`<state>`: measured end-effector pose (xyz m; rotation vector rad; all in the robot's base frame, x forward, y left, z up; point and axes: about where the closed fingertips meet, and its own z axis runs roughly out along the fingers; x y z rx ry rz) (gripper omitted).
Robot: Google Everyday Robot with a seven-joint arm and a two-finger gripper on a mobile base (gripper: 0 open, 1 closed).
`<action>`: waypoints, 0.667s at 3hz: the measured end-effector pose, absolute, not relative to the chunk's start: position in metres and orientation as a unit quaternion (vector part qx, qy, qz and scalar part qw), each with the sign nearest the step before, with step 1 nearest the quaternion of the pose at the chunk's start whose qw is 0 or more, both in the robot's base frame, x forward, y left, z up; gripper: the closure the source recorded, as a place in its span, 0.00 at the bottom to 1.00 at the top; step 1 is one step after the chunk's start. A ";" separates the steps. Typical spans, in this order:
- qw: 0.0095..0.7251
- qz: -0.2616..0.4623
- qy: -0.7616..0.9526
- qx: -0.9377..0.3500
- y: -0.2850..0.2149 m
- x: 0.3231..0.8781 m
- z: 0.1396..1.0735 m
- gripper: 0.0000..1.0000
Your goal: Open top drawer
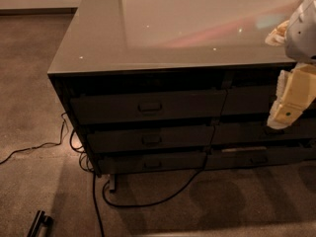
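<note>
The top drawer (148, 107) is a wide dark grey-brown front with a small rectangular metal pull (150, 106) at its centre. It sits closed under the counter's edge, at the top of the left stack. Two shallower matching drawers (150, 139) lie below it. My gripper (289, 100) is cream-coloured and hangs at the right edge of the view, in front of the right-hand drawer column, well to the right of the pull and not touching it.
The glossy grey countertop (197, 28) overhangs the drawers. A second column of drawers (261, 100) lies to the right. Black cables (163, 199) trail over the carpet below and to the left of the cabinet. A dark bar-shaped object (39, 223) lies at the bottom left.
</note>
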<state>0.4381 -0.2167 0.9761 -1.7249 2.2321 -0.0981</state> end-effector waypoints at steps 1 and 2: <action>0.159 -0.034 0.781 -0.603 -0.217 0.438 0.976 0.00; 0.169 -0.023 0.763 -0.623 -0.204 0.447 0.968 0.00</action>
